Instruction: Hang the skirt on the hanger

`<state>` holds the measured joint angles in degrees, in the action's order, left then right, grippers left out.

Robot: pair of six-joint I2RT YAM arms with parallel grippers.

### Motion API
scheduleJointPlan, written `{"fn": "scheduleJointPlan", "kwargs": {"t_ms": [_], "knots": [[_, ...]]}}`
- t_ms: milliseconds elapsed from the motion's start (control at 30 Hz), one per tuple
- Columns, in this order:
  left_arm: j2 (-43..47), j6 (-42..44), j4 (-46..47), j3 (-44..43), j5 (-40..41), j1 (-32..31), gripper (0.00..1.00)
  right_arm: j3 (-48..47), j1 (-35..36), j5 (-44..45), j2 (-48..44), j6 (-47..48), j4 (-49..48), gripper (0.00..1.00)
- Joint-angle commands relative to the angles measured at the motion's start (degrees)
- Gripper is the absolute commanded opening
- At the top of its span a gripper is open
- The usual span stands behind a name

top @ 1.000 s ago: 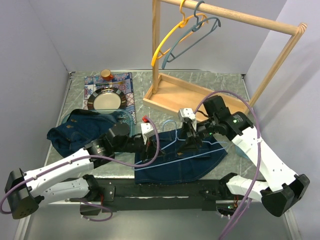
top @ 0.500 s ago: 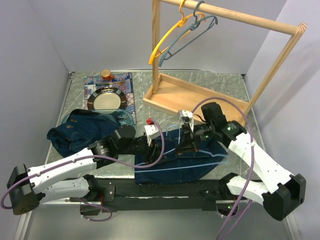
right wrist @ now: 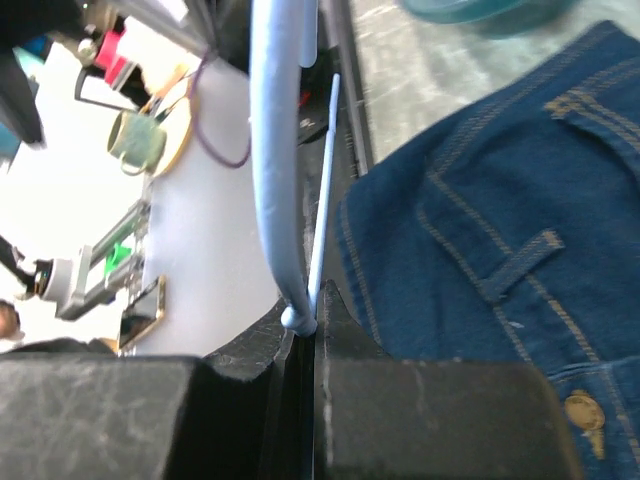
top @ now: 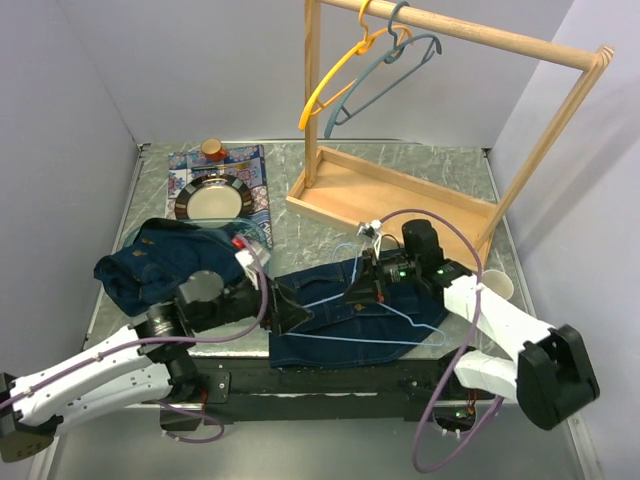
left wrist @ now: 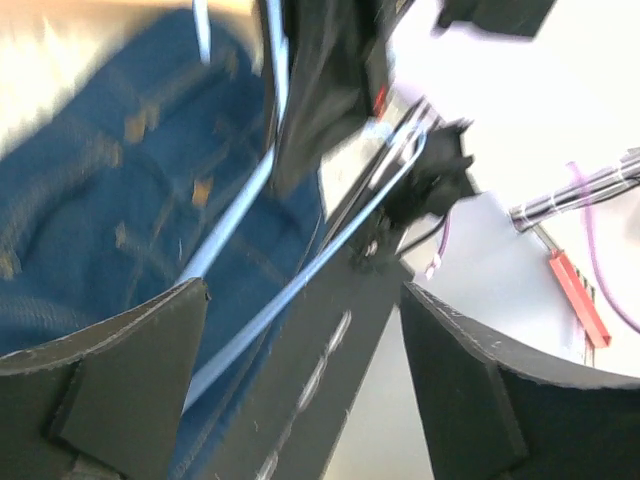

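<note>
The blue denim skirt (top: 340,325) lies flat near the table's front edge. Held up above it is a light-blue wire hanger (top: 415,322). My right gripper (top: 364,286) is over the skirt's upper edge, shut on the hanger. In the right wrist view the thin hanger wire (right wrist: 275,150) runs pinched into the right gripper (right wrist: 315,312), with the skirt (right wrist: 480,230) beside it. My left gripper (top: 290,312) stands open at the skirt's left edge. In the left wrist view the left gripper (left wrist: 305,335) holds nothing; the hanger's bars (left wrist: 290,290) and the skirt (left wrist: 100,200) lie beyond it.
A second denim garment (top: 150,265) is bunched at the left. A plate (top: 213,200) on a patterned mat and a small cup (top: 211,148) sit at the back left. The wooden rack (top: 400,195) carries a yellow hanger (top: 325,90) and a grey hanger (top: 385,75). A mug (top: 497,287) stands at the right.
My left gripper opened, let go and drew back to the left. My right gripper shut on the hanger and shifted slightly left and nearer.
</note>
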<state>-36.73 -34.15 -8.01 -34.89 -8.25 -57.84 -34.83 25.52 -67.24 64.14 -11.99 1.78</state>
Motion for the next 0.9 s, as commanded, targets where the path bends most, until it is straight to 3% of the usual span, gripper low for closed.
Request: {"fn": "scheduleJointPlan", "kwargs": {"t_ms": [0,133,433,867], "knots": [[-1.67,-9.70,2.20,4.74,2.36,-2.09,0.80,-0.41,0.32,3.09,4.41,-1.81,-7.23,0.00],[-5.01,-13.04,3.79,6.24,6.65,-4.46,0.71,-0.86,1.90,3.78,8.89,0.73,-5.83,0.00],[-12.48,-22.70,5.46,10.90,16.85,-6.84,0.65,-0.94,2.43,6.42,14.25,5.65,-3.99,0.00],[-23.72,-25.96,12.32,13.80,24.42,-8.25,0.67,-2.52,2.08,4.41,16.81,7.24,-2.13,0.00]]}}
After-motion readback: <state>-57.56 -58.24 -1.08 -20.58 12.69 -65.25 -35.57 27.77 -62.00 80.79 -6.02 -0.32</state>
